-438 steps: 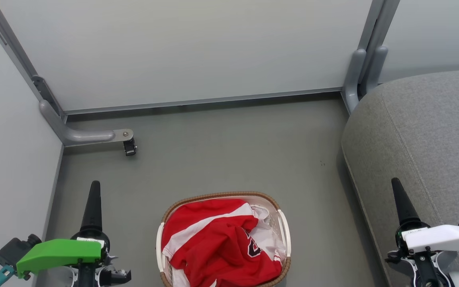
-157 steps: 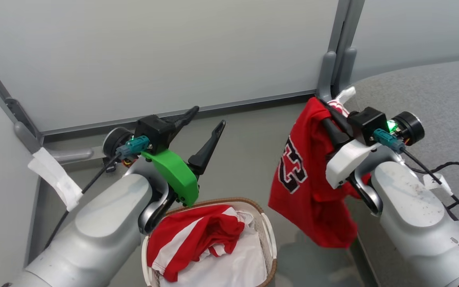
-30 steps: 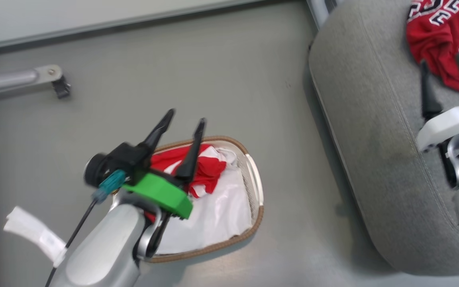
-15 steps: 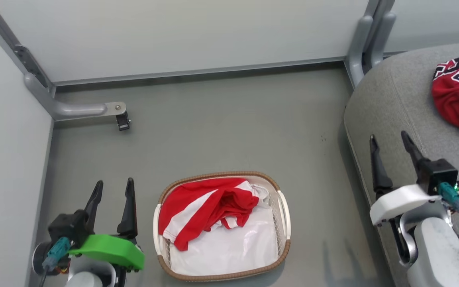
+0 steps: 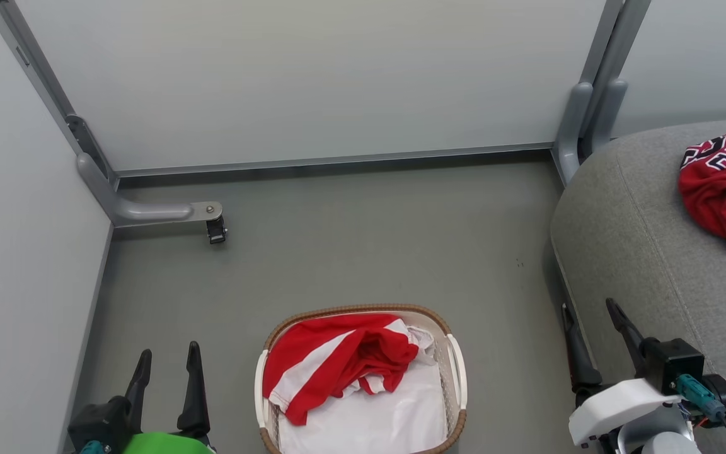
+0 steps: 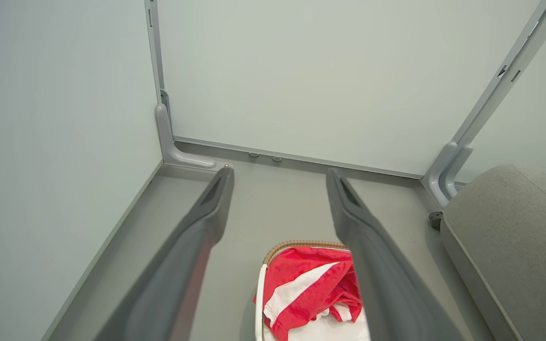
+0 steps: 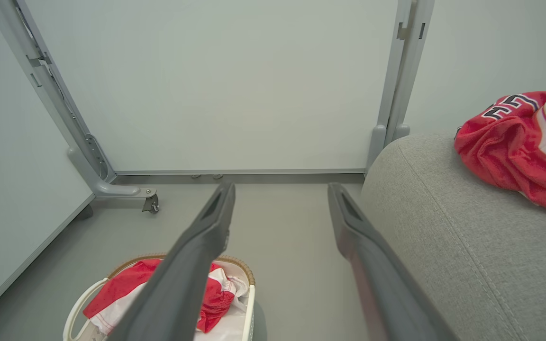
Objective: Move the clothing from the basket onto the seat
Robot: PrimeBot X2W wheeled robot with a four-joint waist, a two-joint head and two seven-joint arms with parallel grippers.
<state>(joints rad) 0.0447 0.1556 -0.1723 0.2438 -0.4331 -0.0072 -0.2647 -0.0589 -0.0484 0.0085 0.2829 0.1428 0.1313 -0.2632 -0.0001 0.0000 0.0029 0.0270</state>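
One red garment [image 5: 725, 192] with black "23" marks lies crumpled on the grey seat [image 5: 640, 252] at the right, also seen as the red garment [image 7: 514, 147] on the seat [image 7: 443, 237]. The other red garment [image 5: 344, 359] with a white stripe lies in the white basket [image 5: 454, 366] over a plain white sheet [image 5: 382, 422]. My left gripper [image 5: 166, 359] is open, low at the left of the basket. My right gripper [image 5: 590, 315] is open beside the seat's front edge, empty. The basket [image 6: 259, 303] holds the red garment [image 6: 311, 284].
Pale partition panels close the back and left. A grey panel foot with a black caster [image 5: 217, 230] juts over the floor at the left. A grey post [image 5: 583, 120] stands by the seat's back corner. Grey floor [image 5: 369, 239] lies open between basket and wall.
The head camera has tilted, so the whole picture shifted. Both arms have drawn back and lower, both still open. The garment stays on the seat, the other in the basket.
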